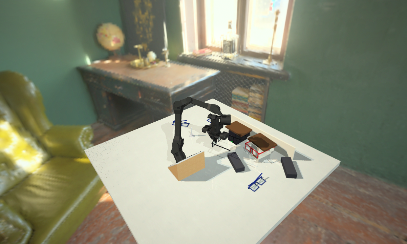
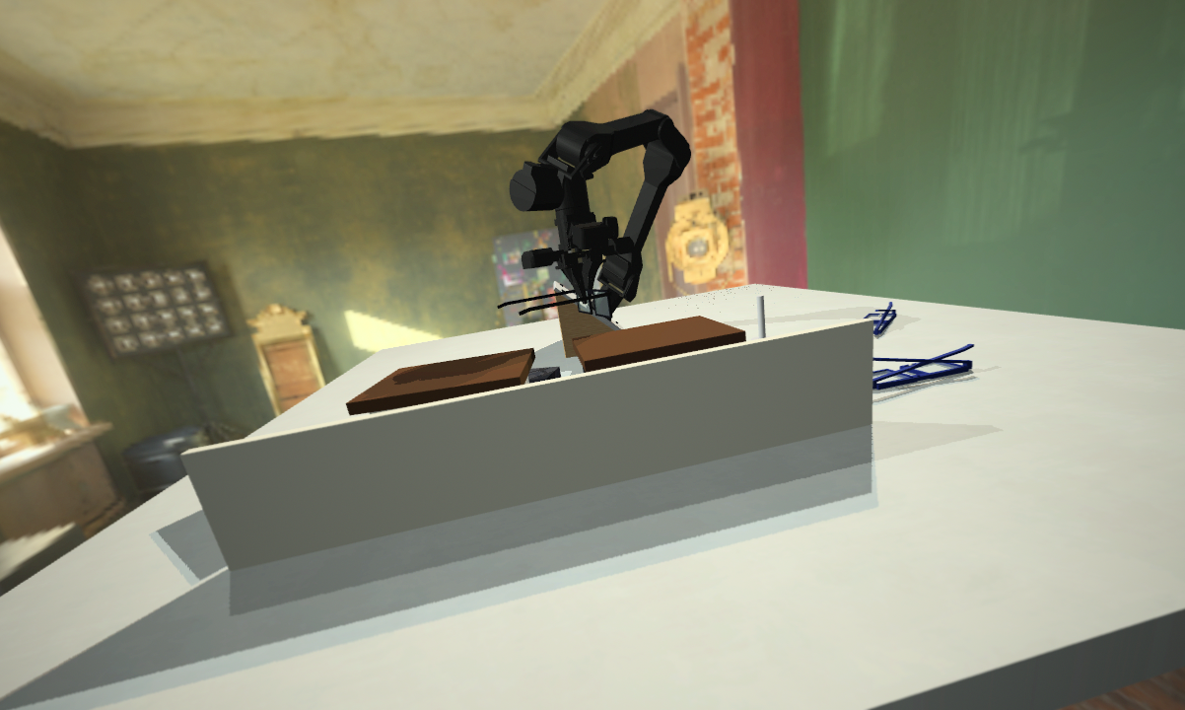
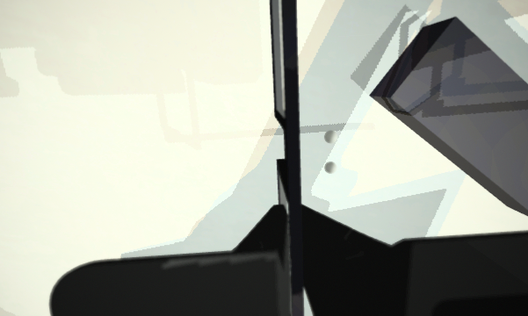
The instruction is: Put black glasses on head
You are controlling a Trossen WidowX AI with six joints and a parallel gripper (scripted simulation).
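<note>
My gripper is shut on the black glasses, holding them by the front frame above the table. Their temples stretch away from the gripper, roughly level. In the wrist view the front shows edge-on as a dark upright bar. The black display head stands close to the right of the gripper in the top view, under a brown board; its green tag shows low on its front. The white other head wears red glasses. Nose and ears of the black head are not clear.
A pale wall stands behind the heads. A second brown board tops the white head. Dark blocks, a thin post, blue glasses and a wooden wedge stand or lie around.
</note>
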